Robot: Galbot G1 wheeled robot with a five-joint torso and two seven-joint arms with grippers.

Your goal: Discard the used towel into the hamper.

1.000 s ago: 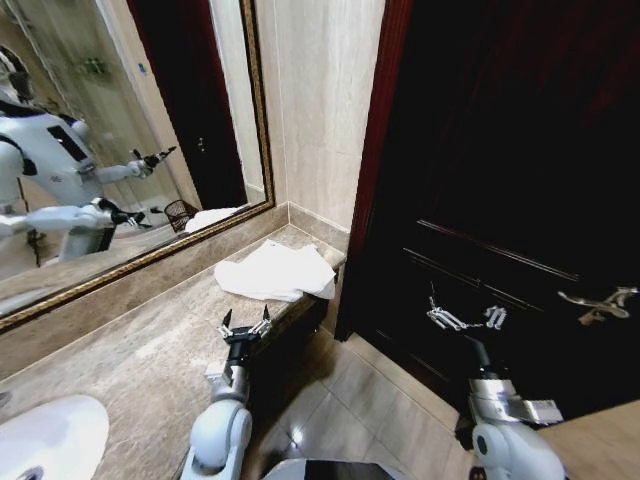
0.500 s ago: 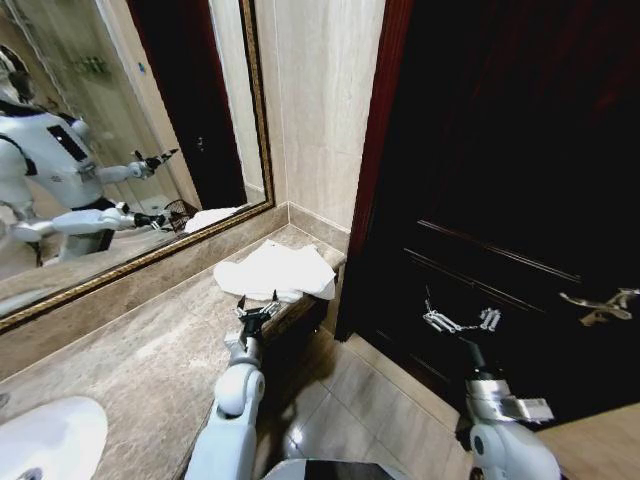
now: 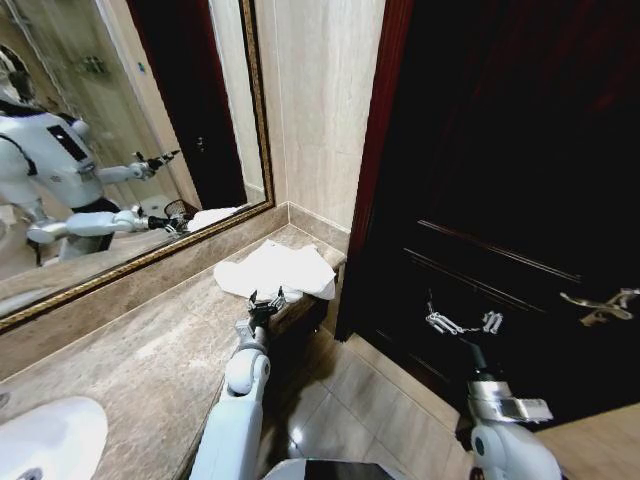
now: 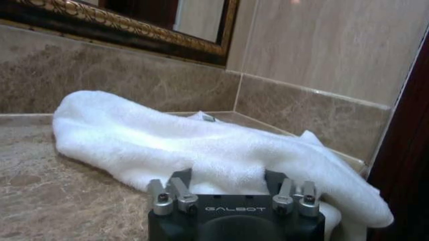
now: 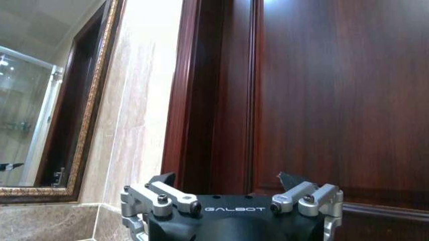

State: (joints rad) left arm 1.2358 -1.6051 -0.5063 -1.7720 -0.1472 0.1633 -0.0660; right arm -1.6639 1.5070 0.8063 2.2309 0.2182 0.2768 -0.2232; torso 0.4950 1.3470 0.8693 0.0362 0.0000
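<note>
**Left claw reaching the towel's near edge**

Right claw (image 3: 462, 321): hanging spread and idle before the dark door (image 3: 520, 150). Left claw (image 3: 266, 299): hovering released over the desk (image 3: 130, 350), fingers meeting the towel (image 3: 276, 270) rim. Advice: be lowering onto a thick fold, pinching deep so no loose corner is trailing. Hamper (image 3: 178, 213): showing as a mirror reflection, beyond.

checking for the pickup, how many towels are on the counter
1. The white towel lies crumpled at the counter's far corner near the door frame, with the left hand open at its near edge. Its mirror reflection isn't a second towel.
</note>
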